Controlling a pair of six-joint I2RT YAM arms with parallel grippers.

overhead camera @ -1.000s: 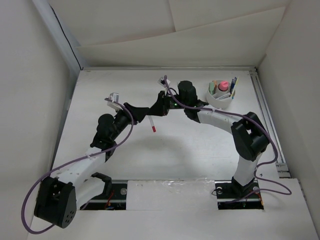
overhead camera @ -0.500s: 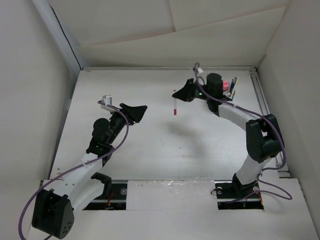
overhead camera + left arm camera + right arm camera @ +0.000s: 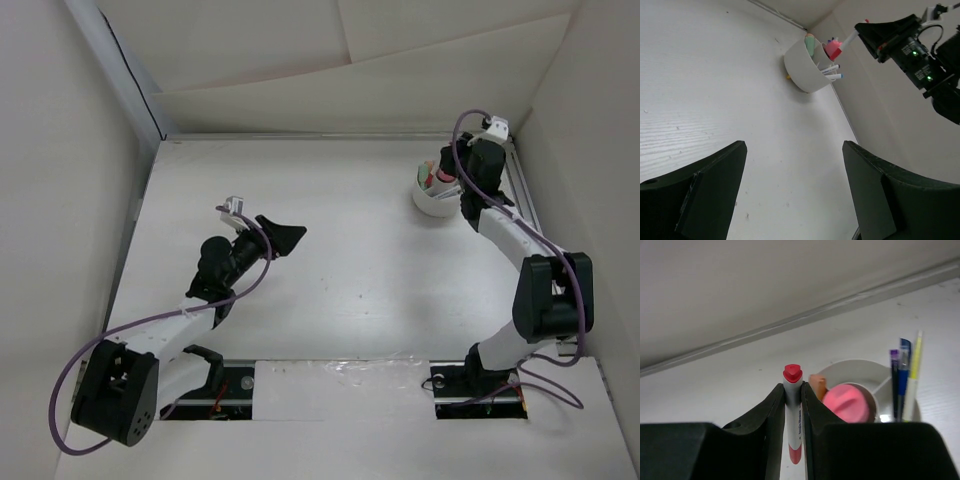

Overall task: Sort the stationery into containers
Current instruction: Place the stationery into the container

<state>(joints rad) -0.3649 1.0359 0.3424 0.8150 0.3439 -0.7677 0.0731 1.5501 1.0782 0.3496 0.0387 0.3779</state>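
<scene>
The white cup (image 3: 428,203) stands at the back right of the table. In the right wrist view the cup (image 3: 855,366) holds a stubby pink-capped item (image 3: 846,403), an orange marker (image 3: 817,382) and thin blue, purple and yellow-green pens (image 3: 903,374). My right gripper (image 3: 792,388) is shut on a thin white pen with a red tip (image 3: 793,415), just left of the cup's rim and above it. The left wrist view shows that pen (image 3: 851,37) slanting over the cup (image 3: 805,67). My left gripper (image 3: 794,150) is open and empty over mid-table (image 3: 287,238).
A raised rail (image 3: 520,210) runs along the table's right edge beside the cup. White walls close in the back and both sides. The right arm's elbow (image 3: 550,295) stands at the right, near the wall.
The left gripper opened wider and stayed over mid-table. The right arm carried the pen from mid-table to the cup at the back right.
</scene>
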